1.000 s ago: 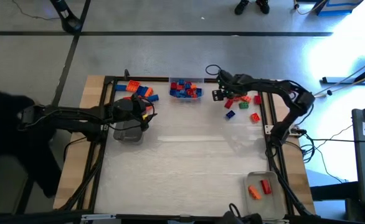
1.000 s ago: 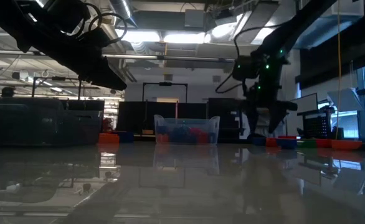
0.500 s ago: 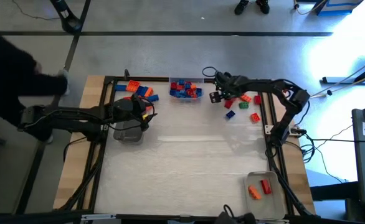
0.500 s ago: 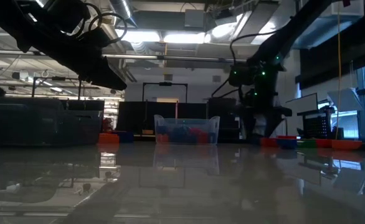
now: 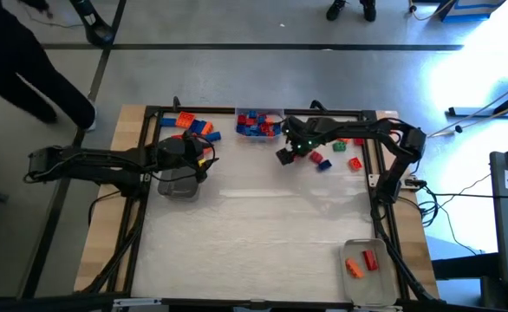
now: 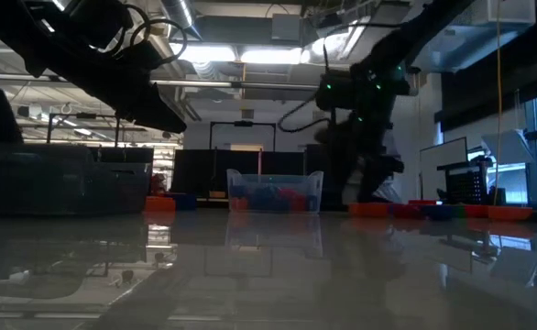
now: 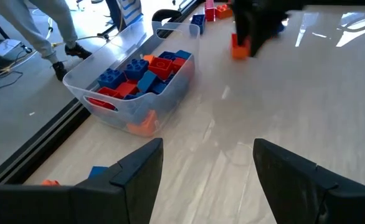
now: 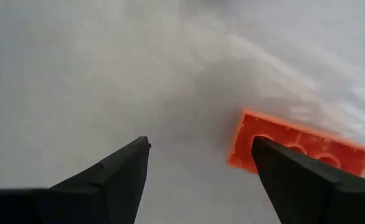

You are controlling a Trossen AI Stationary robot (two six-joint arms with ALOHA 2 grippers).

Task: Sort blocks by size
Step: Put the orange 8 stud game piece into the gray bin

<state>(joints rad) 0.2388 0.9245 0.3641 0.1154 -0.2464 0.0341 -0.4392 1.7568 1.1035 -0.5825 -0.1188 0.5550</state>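
My right gripper (image 5: 285,156) (image 8: 201,142) hangs open over bare table, pointing steeply down, just right of and nearer than the clear tray (image 5: 258,124) of blue and red blocks. Nothing is held between its fingers. An orange block (image 8: 288,138) (image 7: 239,48) lies flat on the table just past one fingertip. Loose red, blue and green blocks (image 5: 322,161) lie to its right. My left gripper (image 5: 204,160) (image 7: 207,180) waits open above an empty clear tray (image 5: 178,185) at the left. My right gripper's one fingertip (image 8: 276,155) stands in front of the orange block's near edge (image 8: 248,163). I cannot tell whether it touches the block. The block lies flat on the table, its left end showing in the gap between the fingers.
More orange and blue blocks (image 5: 193,126) lie at the far left. A clear tray (image 5: 364,260) with orange and red blocks stands at the near right. The table's middle and near half is bare. A person walks beyond the table's far left corner (image 5: 29,69).
My right gripper has swung from above the loose blocks toward the table's left and a little toward its near edge, rolling its wrist and tipping further down, its fingers staying open. A person has walked past on the far left.
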